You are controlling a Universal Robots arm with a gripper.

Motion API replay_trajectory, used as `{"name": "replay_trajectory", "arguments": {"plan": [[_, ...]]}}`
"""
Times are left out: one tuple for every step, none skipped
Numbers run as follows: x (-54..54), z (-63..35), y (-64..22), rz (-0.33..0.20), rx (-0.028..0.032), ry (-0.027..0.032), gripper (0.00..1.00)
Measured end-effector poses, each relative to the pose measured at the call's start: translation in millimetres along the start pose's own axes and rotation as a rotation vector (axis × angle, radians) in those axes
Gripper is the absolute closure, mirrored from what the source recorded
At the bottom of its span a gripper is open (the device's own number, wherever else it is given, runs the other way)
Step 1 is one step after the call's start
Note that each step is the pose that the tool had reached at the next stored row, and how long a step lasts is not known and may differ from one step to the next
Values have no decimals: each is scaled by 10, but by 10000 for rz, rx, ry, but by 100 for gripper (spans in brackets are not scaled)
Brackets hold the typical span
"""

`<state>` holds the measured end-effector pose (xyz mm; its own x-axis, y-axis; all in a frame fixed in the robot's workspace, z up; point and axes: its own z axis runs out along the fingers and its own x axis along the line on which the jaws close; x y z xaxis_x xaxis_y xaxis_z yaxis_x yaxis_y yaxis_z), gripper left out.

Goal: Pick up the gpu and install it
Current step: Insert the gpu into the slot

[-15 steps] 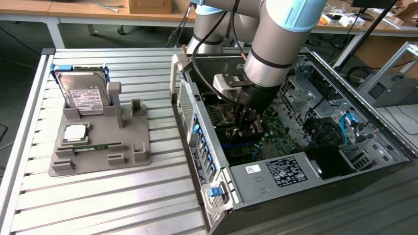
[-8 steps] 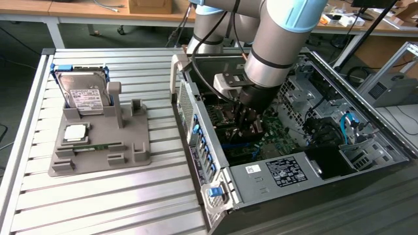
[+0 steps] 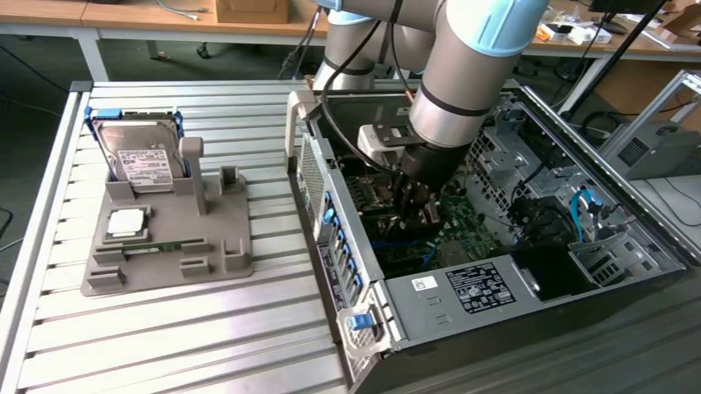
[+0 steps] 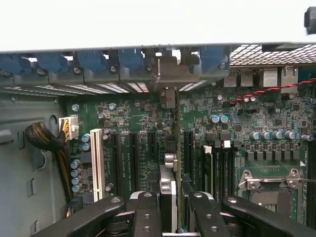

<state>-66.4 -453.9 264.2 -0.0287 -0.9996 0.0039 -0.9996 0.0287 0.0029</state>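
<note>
1. We see our arm [image 3: 460, 74] reaching steeply down from the top of the exterior view, its grey tube segments joined by a pale blue cap.
2. Our wrist points nearly straight down, with a small grey box mounted on its side towards the exterior view's left.
3. Our gripper [image 4: 173, 207] hangs below the wrist, dark and narrow.
4. Its black fingers [image 4: 148, 212] are closed in on a chunky grey metal part held upright between them.
</note>
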Motion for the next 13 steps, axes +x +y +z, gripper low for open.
{"name": "replay_trajectory", "arguments": {"plan": [[0,0,1,6,0,-23,73],[-1,1,1,11,0,-50,73],[1,2,1,11,0,-78,73],[6,2,0,10,0,-87,73],[12,1,0,10,-1,-86,73],[18,2,-2,10,-1,-87,73],[24,2,-11,10,-1,-89,73],[27,4,-26,11,-1,-90,73],[27,5,-47,11,-2,-90,73],[27,6,-71,10,-4,-88,73],[28,6,-72,11,-4,-87,73],[28,6,-72,11,-4,-86,73],[27,8,-73,11,-4,-86,73]]}}
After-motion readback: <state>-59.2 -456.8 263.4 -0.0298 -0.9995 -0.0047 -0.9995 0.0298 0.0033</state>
